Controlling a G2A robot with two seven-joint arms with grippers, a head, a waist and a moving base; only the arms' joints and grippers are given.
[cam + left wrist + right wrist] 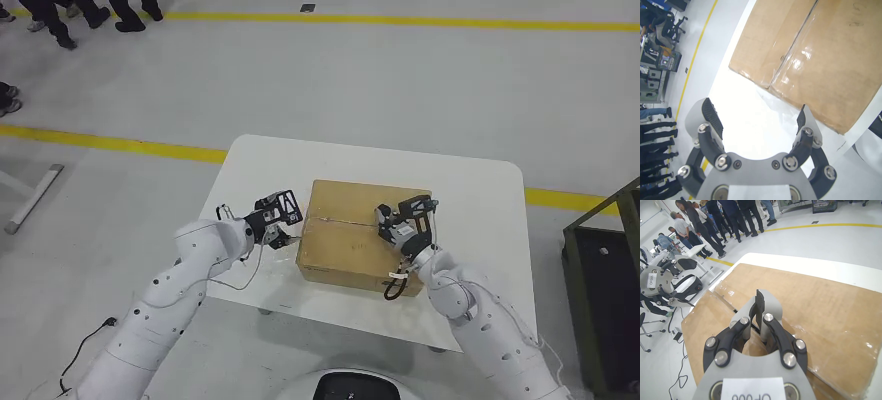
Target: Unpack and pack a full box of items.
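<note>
— Biggest thing first?
— White counter (pixel 480 190), rounded at the corners, standing on a pale floor (pixel 400 70) crossed by yellow lines.
— And on it?
— Brown cardboard box (pixel 350 235), lying flat about mid-counter. Flaps down, meeting in a seam along the length of the top.
— Sealed?
— Glossy clear tape (pixel 791 56) over that seam, folded down over the end facing the left arm. Wrinkled there and catching the light.
— And the left tool (pixel 755 106)?
— At the box's left end, just beside the taped seam end, low over bare counter. Spread wide, ribbed pads (pixel 712 117) facing each other, nothing between them. One fingertip close to the box's lower edge; cannot tell about contact.
— And the right tool (pixel 758 300)?
— Over the top of the box, toward its right end, pointing along the seam toward the left tool. Closed up, pads pressed nearly together. Tips down at the seam line; cannot make out any tape or cardboard caught in them.
— Near each other?
— Apart, with much of the box's length between.
— Anything smaller?
— A short dark gap (pixel 734 310) in the seam just ahead of the right tool. Smaller again, a few faint dark scribbles (pixel 855 23) on the top face.
</note>
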